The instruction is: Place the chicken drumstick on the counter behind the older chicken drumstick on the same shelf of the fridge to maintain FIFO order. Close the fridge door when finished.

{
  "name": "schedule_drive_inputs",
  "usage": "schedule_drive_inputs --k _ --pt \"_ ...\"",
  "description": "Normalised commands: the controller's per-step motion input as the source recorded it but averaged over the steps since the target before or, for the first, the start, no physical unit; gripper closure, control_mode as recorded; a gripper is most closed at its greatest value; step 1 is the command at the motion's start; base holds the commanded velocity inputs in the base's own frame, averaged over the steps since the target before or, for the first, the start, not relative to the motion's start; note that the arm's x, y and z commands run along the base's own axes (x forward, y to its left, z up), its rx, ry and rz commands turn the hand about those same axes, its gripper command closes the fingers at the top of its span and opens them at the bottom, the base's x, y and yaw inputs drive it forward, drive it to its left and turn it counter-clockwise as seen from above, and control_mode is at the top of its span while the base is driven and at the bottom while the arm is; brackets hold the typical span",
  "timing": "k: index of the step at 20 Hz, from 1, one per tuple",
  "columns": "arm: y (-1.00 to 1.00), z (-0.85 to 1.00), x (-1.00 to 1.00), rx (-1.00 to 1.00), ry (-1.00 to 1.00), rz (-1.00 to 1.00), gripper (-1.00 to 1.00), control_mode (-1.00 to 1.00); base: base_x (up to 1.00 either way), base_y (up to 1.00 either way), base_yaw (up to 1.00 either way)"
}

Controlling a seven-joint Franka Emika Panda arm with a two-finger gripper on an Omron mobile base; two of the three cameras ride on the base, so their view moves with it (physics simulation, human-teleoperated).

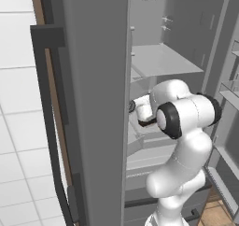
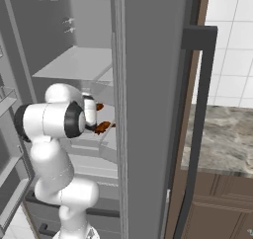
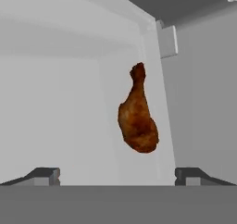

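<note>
Fridge (image 1: 88,103) doors stand open, and the white arm reaches into the middle of the compartment from both base views. End effector (image 3: 118,174) fingers are spread wide apart with nothing between them; the two dark fingertips (image 3: 46,174) sit at 7 and 5 o'clock in the hand view. Beyond them a brown chicken drumstick (image 3: 138,114) lies on the pale grey shelf (image 3: 55,126), clear of the fingers, its thin bone end toward 12 o'clock and its thick meaty end toward 6 o'clock, close beside the shelf's right edge. In the right base view brown meat (image 2: 102,128) shows on a shelf just at 3 o'clock of the arm's wrist, with a second small brown patch (image 2: 100,106) just above it; whether these are two drumsticks I cannot tell. At 3 o'clock of that view the mottled stone desk (image 2: 227,134) sits past the open door, above brown cabinet fronts (image 2: 217,203)
</note>
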Motion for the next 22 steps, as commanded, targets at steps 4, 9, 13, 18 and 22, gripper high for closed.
schedule_drive_inputs --k 4,9,13,18,22 --pt "0.0 0.83 -0.7 0.0 0.2 -0.05 -1.0 -1.0 0.0 0.0 0.0" --pt "0.14 0.98 -0.36 0.0 0.15 -0.04 -1.0 -1.0 0.0 0.0 0.0" --pt "0.15 0.98 -0.4 0.0 0.14 -0.02 -1.0 -1.0 0.0 0.0 0.0" --pt "-0.03 0.31 -0.79 0.0 0.08 -0.05 -1.0 -1.0 0.0 0.0 0.0" --pt "-0.1 0.05 -0.93 0.0 0.05 -0.07 -1.0 -1.0 0.0 0.0 0.0"
